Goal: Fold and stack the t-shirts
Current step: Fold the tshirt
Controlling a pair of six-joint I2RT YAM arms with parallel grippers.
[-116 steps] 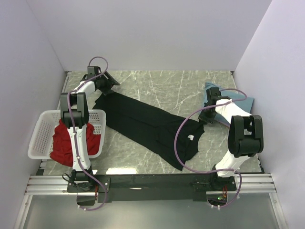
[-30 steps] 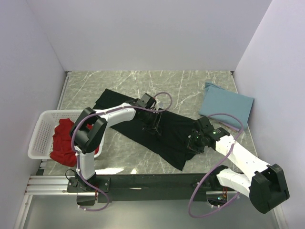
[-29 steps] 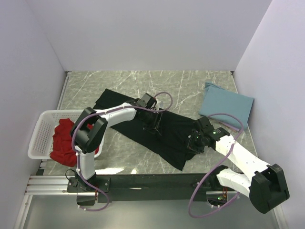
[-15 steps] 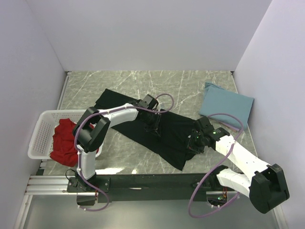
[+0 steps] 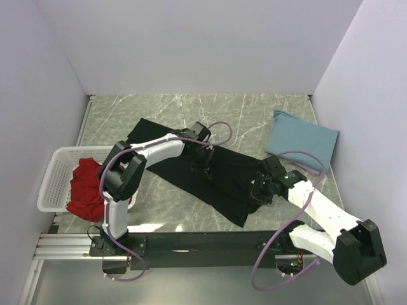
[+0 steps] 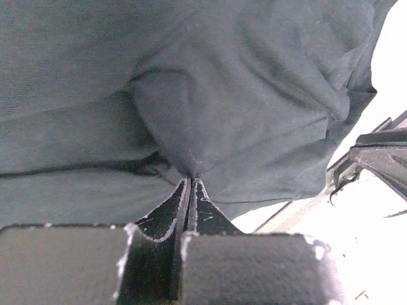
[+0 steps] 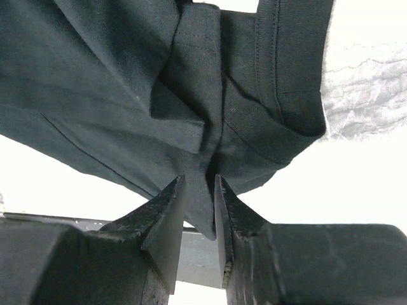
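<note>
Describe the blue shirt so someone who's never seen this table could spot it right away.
On the marble table, look to the far right corner by the wall. The blue shirt lies there folded. The black shirt is spread mid-table, the red one sits in the basket.

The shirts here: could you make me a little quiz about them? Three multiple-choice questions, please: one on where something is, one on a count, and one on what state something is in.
1. Where is the red shirt?
A. in the basket
B. on the floor
C. hung on the wall

2. How many shirts show from above?
A. two
B. three
C. five

3. The left tool is:
A. wide open in the air
B. shut on the black shirt
C. gripping the basket

Answers:
1 A, it lies heaped inside the white lattice.
2 B, there are the red shirt, the black shirt and the blue shirt.
3 B, its tips meet with a pinch of black cloth between them.
</note>
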